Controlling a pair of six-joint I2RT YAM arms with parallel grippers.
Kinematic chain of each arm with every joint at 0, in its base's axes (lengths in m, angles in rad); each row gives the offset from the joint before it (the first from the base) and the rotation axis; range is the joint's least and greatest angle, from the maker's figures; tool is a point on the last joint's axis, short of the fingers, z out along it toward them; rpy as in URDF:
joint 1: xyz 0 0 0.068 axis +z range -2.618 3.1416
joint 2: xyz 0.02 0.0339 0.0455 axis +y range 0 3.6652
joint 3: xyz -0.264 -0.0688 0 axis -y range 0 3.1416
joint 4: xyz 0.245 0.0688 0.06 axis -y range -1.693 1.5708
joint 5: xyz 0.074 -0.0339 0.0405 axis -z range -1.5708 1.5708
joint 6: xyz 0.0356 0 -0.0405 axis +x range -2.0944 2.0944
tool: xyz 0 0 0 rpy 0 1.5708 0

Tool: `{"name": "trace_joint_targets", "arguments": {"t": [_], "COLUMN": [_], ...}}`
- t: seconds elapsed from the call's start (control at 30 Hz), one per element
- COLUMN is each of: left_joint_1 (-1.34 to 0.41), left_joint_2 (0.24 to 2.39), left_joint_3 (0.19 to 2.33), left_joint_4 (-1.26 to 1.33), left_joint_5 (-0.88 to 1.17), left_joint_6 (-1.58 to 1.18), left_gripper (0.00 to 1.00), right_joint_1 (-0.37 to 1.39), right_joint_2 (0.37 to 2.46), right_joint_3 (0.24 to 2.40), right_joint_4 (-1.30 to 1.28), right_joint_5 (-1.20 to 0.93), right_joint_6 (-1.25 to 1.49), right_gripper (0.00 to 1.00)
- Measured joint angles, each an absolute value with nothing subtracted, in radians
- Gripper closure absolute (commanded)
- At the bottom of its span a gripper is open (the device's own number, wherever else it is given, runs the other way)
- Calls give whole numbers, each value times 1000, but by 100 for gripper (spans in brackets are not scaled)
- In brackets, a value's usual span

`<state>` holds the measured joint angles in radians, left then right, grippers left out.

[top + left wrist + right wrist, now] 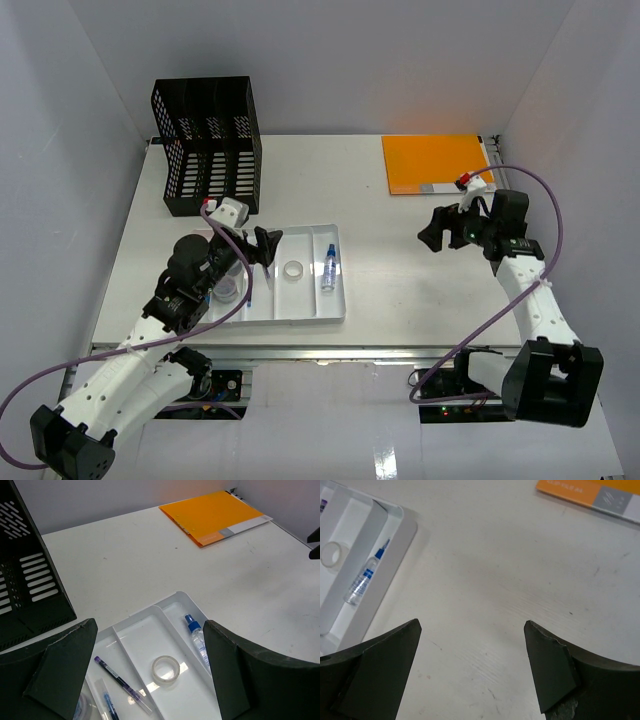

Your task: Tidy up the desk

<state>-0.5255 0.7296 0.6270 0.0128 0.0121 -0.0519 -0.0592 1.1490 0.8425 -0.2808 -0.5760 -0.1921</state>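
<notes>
left gripper [265, 246] is hanging jaws apart over the white tray [300, 319], right gripper [435, 230] is hovering spread and empty above the desk [390, 262].

The left end effector [150, 625] hangs spread wide above a white tray [141, 639] holding tape [166, 668], a purple pen [122, 685] and a bottle [197, 640].

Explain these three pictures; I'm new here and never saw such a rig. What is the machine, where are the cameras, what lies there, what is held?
Two robot arms stand at a white desk. One picture looks down from above; the other two come from wrist cameras, the dark wedges being fingers. The left gripper hovers open over a white tray with tape roll, spray bottle and pens. The right gripper is open over bare desk. An orange folder and black file rack sit behind. Nothing is held.
</notes>
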Motion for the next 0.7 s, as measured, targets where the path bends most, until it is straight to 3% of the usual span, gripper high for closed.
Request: {"name": "trace_joint_targets", "arguments": {"t": [0.3,0.7], "left_joint_1": [-525,-525], "left_joint_2": [698,710], "left_joint_3": [615,615], "left_joint_4": [-24,-41], "left_joint_5": [15,15], "left_joint_6": [-47,-41], "left_gripper": [2,2], "right_joint_1": [-254,-276], "right_joint_2": [733,713], "right_joint_3": [559,550], "right_joint_4": [-100,-58], "right_joint_5": [-482,-416], "right_joint_6": [28,143], "right_gripper": [10,10]}}
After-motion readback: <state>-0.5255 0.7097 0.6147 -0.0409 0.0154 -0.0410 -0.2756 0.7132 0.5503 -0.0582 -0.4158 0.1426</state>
